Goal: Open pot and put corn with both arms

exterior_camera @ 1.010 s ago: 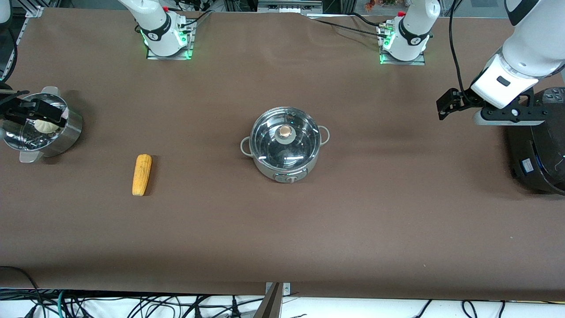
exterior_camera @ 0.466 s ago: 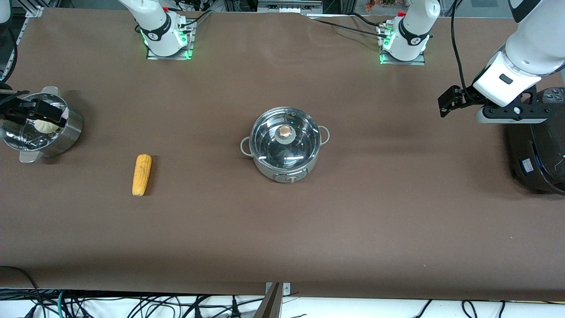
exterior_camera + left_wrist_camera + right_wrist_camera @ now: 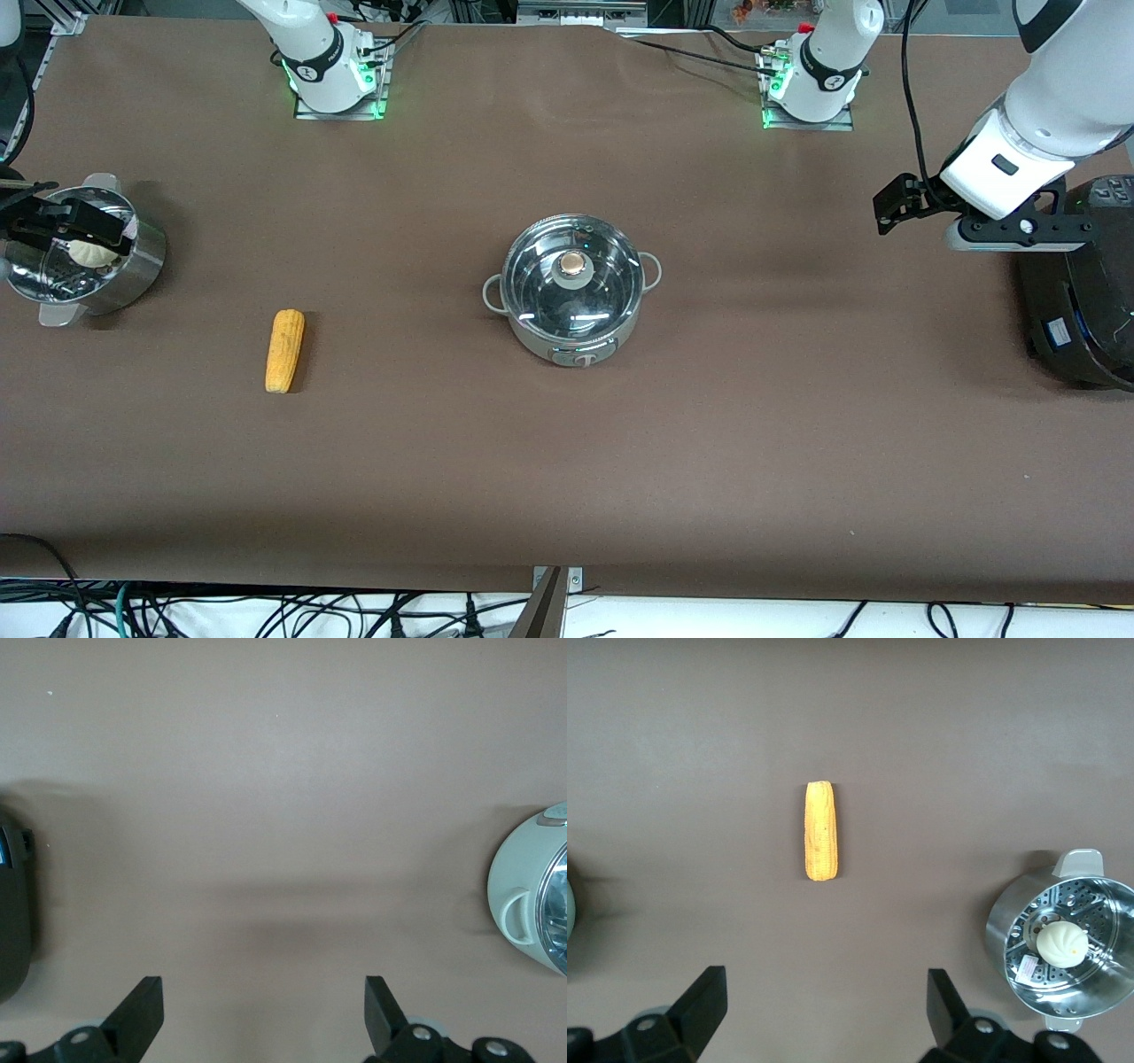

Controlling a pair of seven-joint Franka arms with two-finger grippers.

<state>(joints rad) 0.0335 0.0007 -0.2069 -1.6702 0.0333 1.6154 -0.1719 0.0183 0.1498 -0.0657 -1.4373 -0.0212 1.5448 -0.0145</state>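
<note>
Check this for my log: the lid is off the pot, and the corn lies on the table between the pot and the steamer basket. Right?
Not quite. The lid is on the pot, closed, as the front view shows. The rest holds: the corn lies on the table between the pot and the steamer basket.

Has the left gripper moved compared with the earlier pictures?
Yes, slightly. The left gripper, open, shifted a little away from the black cooker toward the pot.

Your front view looks down from high across the table, facing both bases. Each wrist view looks straight down at the cloth: left shares the pot [image 3: 573, 297] [image 3: 532, 904], right the corn [image 3: 284, 350] [image 3: 819, 842].
</note>
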